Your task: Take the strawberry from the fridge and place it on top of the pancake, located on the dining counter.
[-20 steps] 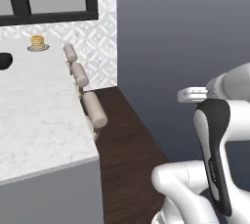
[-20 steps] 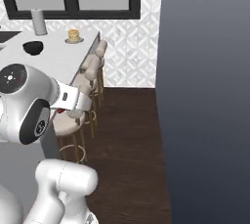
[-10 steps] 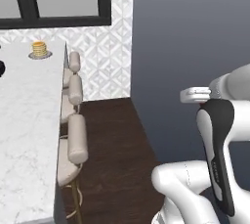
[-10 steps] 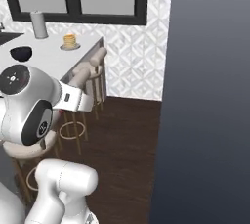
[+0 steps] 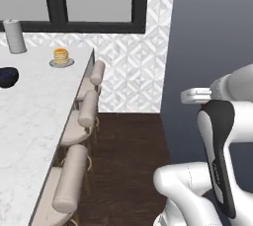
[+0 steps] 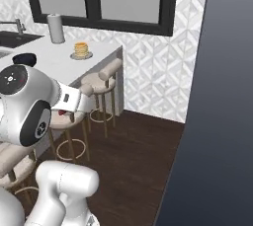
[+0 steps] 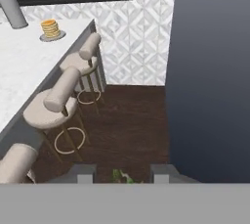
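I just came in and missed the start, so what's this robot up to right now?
The robot arm is carrying a strawberry in its gripper; a bit of the berry's green top shows between the fingertips in the hand view. It faces the white marble dining counter, which has a row of stools along its edge. The pancake sits on a small plate at the counter's far end, near a grey canister and a dark bowl. The berry is not on it yet.

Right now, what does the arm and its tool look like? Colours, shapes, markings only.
Glossy white rounded arm segments. One link carries a black inset strip with small pale lettering, too small to read. A dark round joint cap has small markings. The tool has two small dark grey, blocky fingertips. No loose cables visible.
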